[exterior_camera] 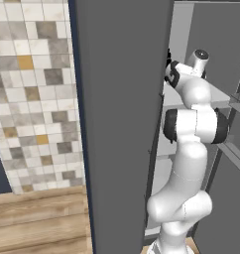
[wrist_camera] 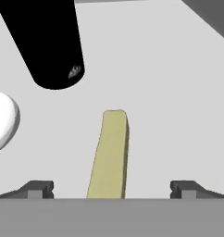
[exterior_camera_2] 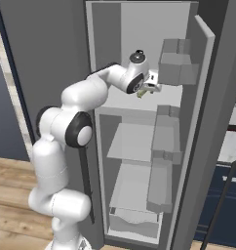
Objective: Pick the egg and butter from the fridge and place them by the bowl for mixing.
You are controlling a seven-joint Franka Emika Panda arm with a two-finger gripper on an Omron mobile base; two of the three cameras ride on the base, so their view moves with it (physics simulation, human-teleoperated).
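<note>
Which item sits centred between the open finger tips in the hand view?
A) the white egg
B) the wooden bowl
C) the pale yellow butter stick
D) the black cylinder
C: the butter runs up the middle between the two tips of the open gripper, while the egg lies off at the left edge and the black cylinder stands at upper left.

The butter (wrist_camera: 109, 157) looks matt and smooth, the egg (wrist_camera: 2, 121) a smooth, softly shaded white. The fridge (exterior_camera_2: 51, 58) doors are flat matt grey; the floor (exterior_camera: 37, 221) shows wood planks, the wall (exterior_camera: 32, 89) mottled tiles.
</note>
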